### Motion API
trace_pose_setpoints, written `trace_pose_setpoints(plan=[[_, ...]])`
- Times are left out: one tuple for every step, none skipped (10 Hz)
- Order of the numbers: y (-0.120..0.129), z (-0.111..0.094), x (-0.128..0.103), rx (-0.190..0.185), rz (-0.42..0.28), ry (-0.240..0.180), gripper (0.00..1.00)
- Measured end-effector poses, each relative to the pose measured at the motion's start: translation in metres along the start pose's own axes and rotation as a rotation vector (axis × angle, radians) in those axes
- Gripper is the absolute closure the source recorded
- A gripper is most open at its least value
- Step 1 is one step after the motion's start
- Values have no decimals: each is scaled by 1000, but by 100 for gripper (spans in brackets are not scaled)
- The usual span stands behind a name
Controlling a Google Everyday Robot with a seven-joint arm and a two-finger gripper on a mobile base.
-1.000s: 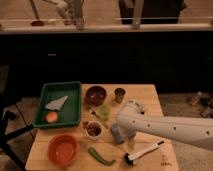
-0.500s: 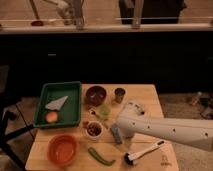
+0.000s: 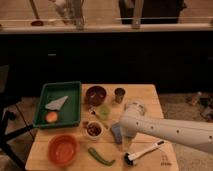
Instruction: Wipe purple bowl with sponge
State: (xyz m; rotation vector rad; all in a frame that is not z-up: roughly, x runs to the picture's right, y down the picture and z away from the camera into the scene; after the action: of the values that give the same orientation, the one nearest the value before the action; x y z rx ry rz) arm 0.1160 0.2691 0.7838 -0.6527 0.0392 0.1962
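- Purple bowl sits at the back of the desk, untouched. The pincer is down low at the front middle, well short of it.
- Pincer: its tip is at the sponge, a grey-blue block. I cannot tell how far the pincer is open, or whether it has a grip on the sponge or only meets it.
- Just left of the pincer is a small white bowl with dark contents. A green vegetable lies in front of that.
- To the right front, the white-handled brush lies under the arm.
- Further out are a small green piece and a dark cup beside the purple bowl. An orange bowl is at the front left.
- The green tray on the left holds a grey cloth and an orange fruit.
- Change: over the last second the arm's end has only nudged about this one patch. None of the bowls has shifted.
- Meaning: this looks like the sponge pick-up stage. Wiping has not begun, and lifting the sponge and carrying it back-left to the bowl are both still to do.
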Motion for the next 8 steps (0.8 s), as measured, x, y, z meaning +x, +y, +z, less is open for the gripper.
trace_pose_setpoints(plan=[[0,-2,0,3,34,3,20],[1,-2,-2,3,67,7,20],[3,-2,-2,0,98,17,20],[3,0,-3,-7,113,26,20],[3,2,-9,-13,119,25,20],[2,5,-17,-19,121,19,20],[2,8,-20,-27,131,10,20],[0,13,-23,-37,147,-11,20]])
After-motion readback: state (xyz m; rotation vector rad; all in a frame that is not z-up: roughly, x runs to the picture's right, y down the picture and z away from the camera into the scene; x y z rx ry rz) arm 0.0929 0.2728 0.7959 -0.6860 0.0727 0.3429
